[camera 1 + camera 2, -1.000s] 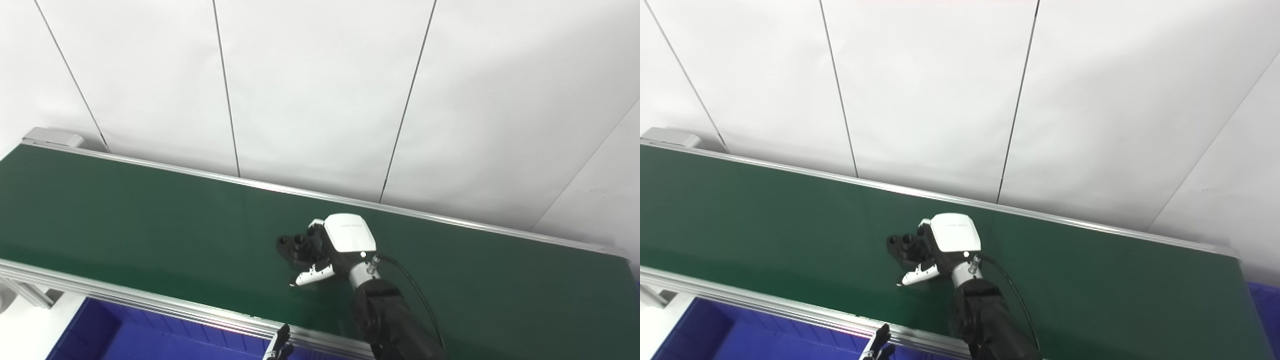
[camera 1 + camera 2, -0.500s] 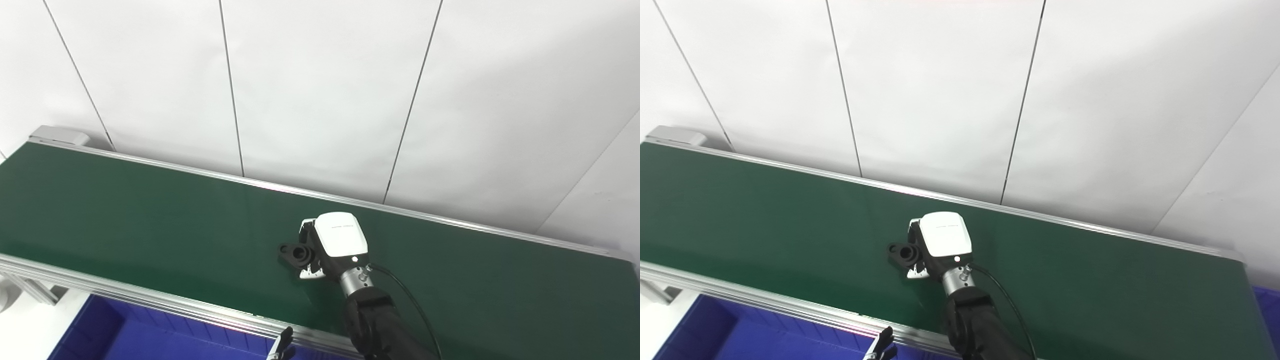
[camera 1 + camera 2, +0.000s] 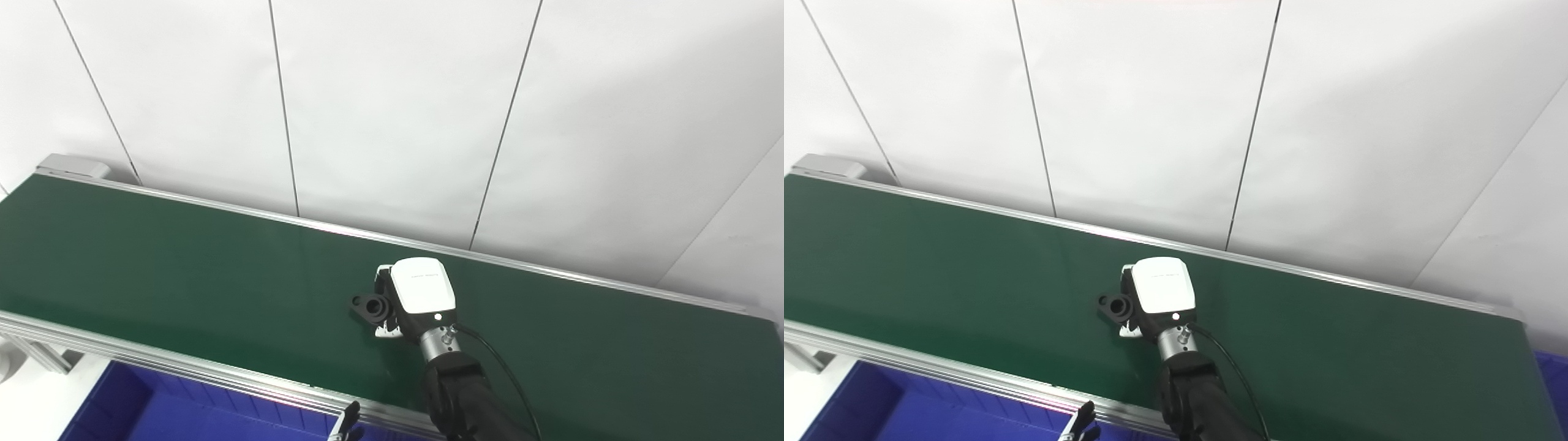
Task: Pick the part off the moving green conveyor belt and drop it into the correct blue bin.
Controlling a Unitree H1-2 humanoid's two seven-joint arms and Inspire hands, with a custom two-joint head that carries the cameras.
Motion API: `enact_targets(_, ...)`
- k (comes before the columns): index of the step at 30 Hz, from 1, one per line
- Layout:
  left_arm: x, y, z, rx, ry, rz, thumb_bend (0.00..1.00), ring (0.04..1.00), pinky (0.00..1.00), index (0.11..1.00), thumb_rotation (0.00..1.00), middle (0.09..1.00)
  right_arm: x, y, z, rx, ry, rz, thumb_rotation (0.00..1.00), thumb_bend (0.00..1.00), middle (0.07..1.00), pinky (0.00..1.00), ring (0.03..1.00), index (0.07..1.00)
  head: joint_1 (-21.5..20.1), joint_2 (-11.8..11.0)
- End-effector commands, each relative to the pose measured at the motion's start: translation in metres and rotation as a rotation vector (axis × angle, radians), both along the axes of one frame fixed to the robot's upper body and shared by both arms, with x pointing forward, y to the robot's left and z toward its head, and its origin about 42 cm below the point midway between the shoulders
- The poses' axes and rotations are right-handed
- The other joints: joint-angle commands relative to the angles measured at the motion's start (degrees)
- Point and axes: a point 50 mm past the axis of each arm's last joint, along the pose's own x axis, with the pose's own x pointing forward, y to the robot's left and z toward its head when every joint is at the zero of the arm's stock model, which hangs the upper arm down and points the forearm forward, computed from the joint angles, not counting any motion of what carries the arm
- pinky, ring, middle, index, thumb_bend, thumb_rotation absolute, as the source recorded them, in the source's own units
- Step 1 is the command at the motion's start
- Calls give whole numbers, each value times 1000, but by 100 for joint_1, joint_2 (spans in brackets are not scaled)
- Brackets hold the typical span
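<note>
The black part [image 3: 369, 305], a small flanged piece with a round bore, sticks out to the left of my right hand [image 3: 411, 298] over the middle of the green conveyor belt [image 3: 184, 269]. The hand has a white back and its fingers and thumb are closed around the part. I cannot tell whether the part still touches the belt. The same grip shows in the right eye view, with the part [image 3: 1115, 305] left of the hand [image 3: 1157, 295]. My left hand's fingertips are in view at the bottom edge.
A blue bin [image 3: 153, 410] lies below the belt's near aluminium rail [image 3: 184, 370] at the bottom left. A sliver of another blue bin [image 3: 1551, 364] shows past the belt's right end. The small black thing at the near rail is my left hand's fingertips. White wall panels stand behind.
My right hand's thumb and fingers have closed on the black part, which has turned in the grip. The hand has then shifted slightly right with it. The camera also shifted a little.
</note>
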Motion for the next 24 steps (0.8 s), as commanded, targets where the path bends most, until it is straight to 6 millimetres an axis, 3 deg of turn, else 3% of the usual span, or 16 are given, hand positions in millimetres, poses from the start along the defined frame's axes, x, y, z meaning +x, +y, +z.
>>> enact_targets(1,-1,-26,14,-86,-27,15,495,951,951,1000,829,1000,0,3,3,17,10,-2,118,518,219,63,128,487,-45,17)
enact_targets(6,-1,-23,17,-96,-31,19,494,954,953,1000,832,1000,-6,-3,13,65,7,7,124,515,228,78,138,490,-212,140)
enact_targets(11,0,-15,21,-107,-38,31,540,962,987,1000,839,1000,-18,-12,36,97,-16,20,137,505,242,91,149,491,-667,350)
enact_targets(19,4,2,28,-130,-34,25,622,996,1000,1000,913,1000,-50,-32,75,137,-50,36,140,502,261,111,169,490,-1302,656)
enact_targets(24,6,17,31,-114,-30,14,703,1000,1000,1000,948,1000,-76,-46,98,162,-60,30,137,503,260,112,168,489,-1884,969)
